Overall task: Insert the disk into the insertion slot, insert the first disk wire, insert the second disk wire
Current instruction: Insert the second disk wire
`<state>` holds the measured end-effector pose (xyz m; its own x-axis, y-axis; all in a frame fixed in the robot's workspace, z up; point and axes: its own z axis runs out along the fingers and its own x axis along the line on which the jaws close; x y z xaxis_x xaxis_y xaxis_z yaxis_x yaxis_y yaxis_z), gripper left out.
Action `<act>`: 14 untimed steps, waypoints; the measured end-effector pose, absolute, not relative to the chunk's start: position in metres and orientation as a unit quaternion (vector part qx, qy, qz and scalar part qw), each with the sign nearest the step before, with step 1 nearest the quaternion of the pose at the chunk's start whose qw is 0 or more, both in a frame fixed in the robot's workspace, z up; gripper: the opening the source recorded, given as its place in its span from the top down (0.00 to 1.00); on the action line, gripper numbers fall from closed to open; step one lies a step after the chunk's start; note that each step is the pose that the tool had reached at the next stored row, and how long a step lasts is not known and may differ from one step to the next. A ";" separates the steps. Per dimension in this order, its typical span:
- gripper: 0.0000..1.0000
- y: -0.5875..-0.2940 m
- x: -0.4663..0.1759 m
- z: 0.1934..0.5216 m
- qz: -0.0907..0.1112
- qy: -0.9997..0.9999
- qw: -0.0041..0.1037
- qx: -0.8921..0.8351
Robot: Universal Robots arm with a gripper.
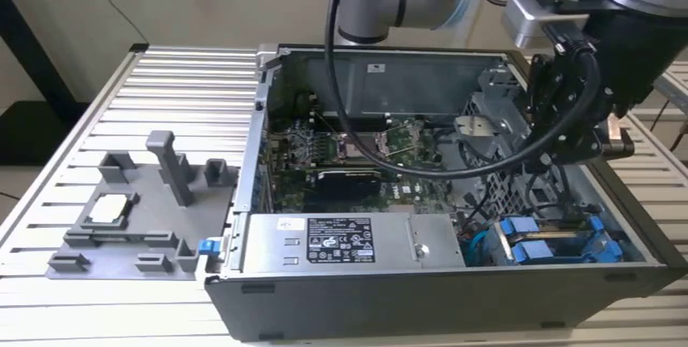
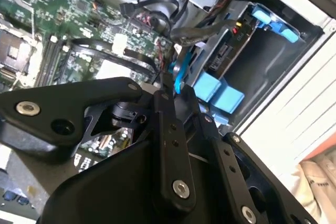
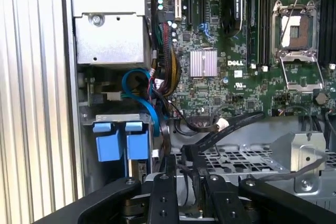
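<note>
The disk sits in the insertion slot [image 3: 113, 118] at the case's near corner on the exterior view's right. Its blue carrier tabs [image 1: 534, 244] [image 2: 218, 92] [image 3: 118, 145] face out of the grey cage. My gripper [image 1: 553, 154] hangs over the perforated drive cage [image 3: 236, 156], just beside the disk's bay. In both wrist views its fingers [image 3: 169, 171] stand close together, with a black connector between the tips of the gripper [image 3: 180, 158] [image 2: 176, 90]. A blue wire [image 3: 139, 80] [image 2: 178, 69] loops from the board side down beside the disk cage, and a black flat wire [image 3: 231, 127] ends at the fingertips.
The grey power-supply box [image 1: 344, 241] lies along the case's front wall. The motherboard [image 3: 231, 51] with its processor socket [image 3: 296, 30] fills the case floor. A grey fixture [image 1: 140, 202] stands on the slatted table [image 1: 161, 81] at the exterior view's left. The arm's cable [image 1: 355, 134] droops into the case.
</note>
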<state>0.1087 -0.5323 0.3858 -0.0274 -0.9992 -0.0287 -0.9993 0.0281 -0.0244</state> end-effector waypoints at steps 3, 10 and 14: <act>0.73 -0.527 0.104 0.385 -0.017 0.717 0.006 -0.697; 0.73 -0.514 0.096 0.377 -0.026 0.709 0.011 -0.705; 0.73 -0.512 0.096 0.374 -0.032 0.692 0.008 -0.721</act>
<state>0.0958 -0.5122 0.3741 0.0400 -0.9986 0.0340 -0.9975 -0.0418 -0.0561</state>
